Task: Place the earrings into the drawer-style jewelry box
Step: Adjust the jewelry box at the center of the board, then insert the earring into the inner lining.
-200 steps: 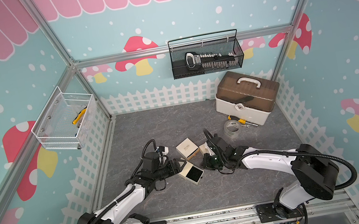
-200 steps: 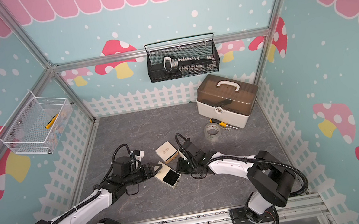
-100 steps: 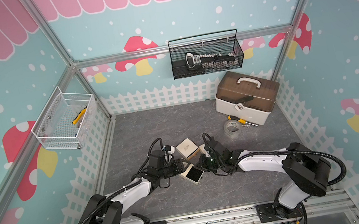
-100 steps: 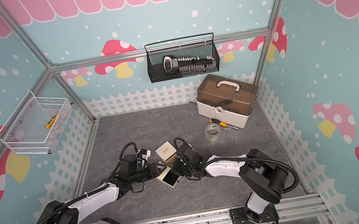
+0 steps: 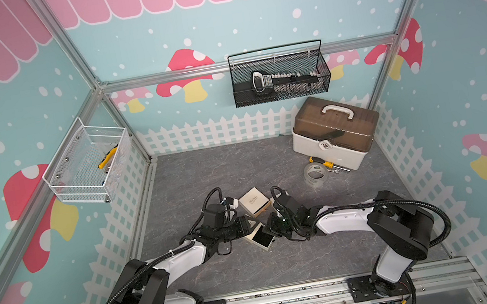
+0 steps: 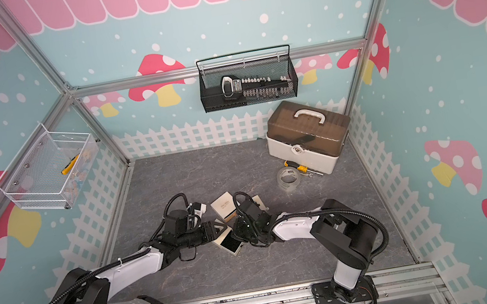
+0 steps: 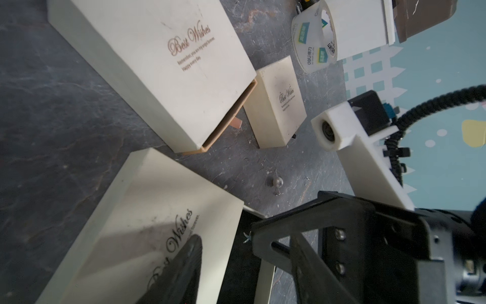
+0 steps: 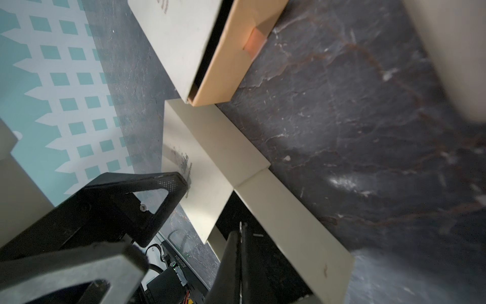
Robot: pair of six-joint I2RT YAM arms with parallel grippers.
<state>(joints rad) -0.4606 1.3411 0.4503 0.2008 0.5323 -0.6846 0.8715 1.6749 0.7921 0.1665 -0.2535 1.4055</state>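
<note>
The drawer-style jewelry box lies on the floor with its beige sleeve (image 7: 157,210) and its black-lined drawer (image 5: 264,238) pulled out. My right gripper (image 7: 253,231) is shut on a tiny star-like earring (image 7: 247,237), held over the drawer lining (image 7: 236,263). In the right wrist view, the shut tips (image 8: 240,231) hang over the drawer beside its wall (image 8: 289,223). My left gripper (image 5: 248,224) has one finger (image 7: 181,271) on the sleeve top. Its other finger stands apart across the open jaw, so a grip on the sleeve does not show. A second small silvery piece with a pin (image 7: 276,182) lies on the floor.
A second beige box (image 5: 254,205) with a tan drawer slightly out sits just behind, and a smaller box (image 7: 280,102) lies beside it. A tape roll (image 5: 315,173), a screwdriver and a brown-lidded toolbox (image 5: 335,131) stand at the back right. Wire baskets hang on the walls.
My left gripper moved right onto the box sleeve and its jaws narrowed. My right gripper, still shut, shifted left over the open drawer.
</note>
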